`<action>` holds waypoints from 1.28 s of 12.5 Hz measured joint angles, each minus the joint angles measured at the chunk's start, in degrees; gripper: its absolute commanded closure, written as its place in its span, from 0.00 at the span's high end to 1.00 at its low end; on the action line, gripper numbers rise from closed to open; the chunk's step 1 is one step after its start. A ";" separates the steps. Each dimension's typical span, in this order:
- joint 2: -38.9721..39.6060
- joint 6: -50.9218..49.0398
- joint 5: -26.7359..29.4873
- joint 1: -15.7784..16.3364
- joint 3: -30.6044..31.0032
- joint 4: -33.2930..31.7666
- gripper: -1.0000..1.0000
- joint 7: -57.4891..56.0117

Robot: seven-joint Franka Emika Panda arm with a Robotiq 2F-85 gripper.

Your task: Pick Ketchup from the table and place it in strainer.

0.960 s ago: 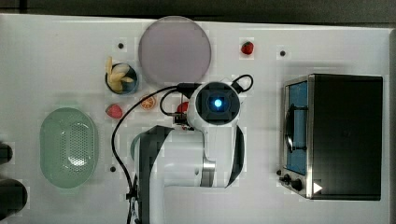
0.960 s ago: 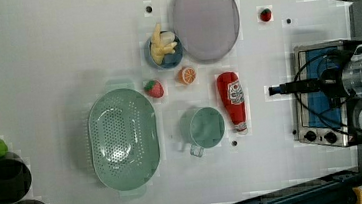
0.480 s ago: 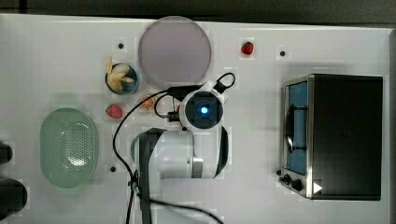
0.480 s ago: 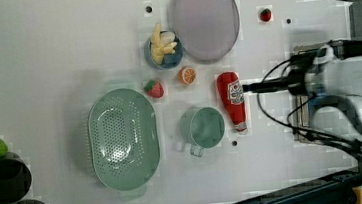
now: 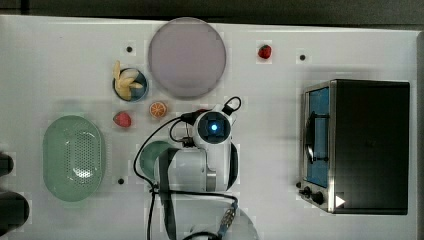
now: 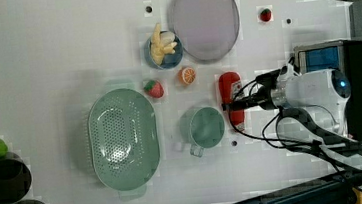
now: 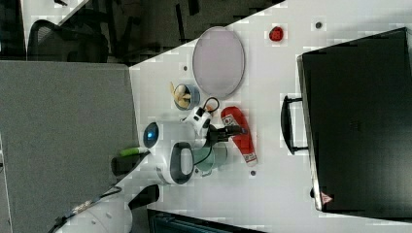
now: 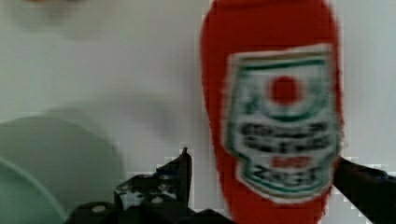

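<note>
The Ketchup (image 6: 228,86) is a red bottle with a white label, lying flat on the white table between the orange slice and the oven. In the top view my arm covers it. My gripper (image 6: 234,106) hangs right above its lower half, beside the green cup. Close up, the Ketchup (image 8: 275,116) lies between my open gripper (image 8: 271,186), one dark finger (image 8: 180,177) on each side and a gap still showing. The strainer (image 6: 122,138), pale mint green with a dotted base, sits empty at the left view's left, also seen as the strainer (image 5: 73,157) from above.
A teal-green cup (image 6: 202,127) stands just beside the bottle. Nearby are an orange slice (image 6: 186,75), a strawberry (image 6: 154,88), a blue bowl of banana pieces (image 6: 164,51) and a purple plate (image 6: 205,18). A toaster oven (image 5: 360,145) fills the top view's right. Dark containers (image 6: 5,179) stand at the left view's left edge.
My arm has come down over the Ketchup. The gripper has stayed open.
</note>
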 measured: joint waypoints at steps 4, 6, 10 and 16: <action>2.31 2.63 0.21 -0.42 -0.44 -0.22 0.71 -0.11; 2.21 3.30 0.36 -0.52 -0.43 -0.22 0.61 -0.08; 0.06 0.11 0.18 -0.06 -0.27 -0.34 0.61 -0.11; -18.42 -24.62 -0.01 0.15 0.04 4.48 0.61 1.04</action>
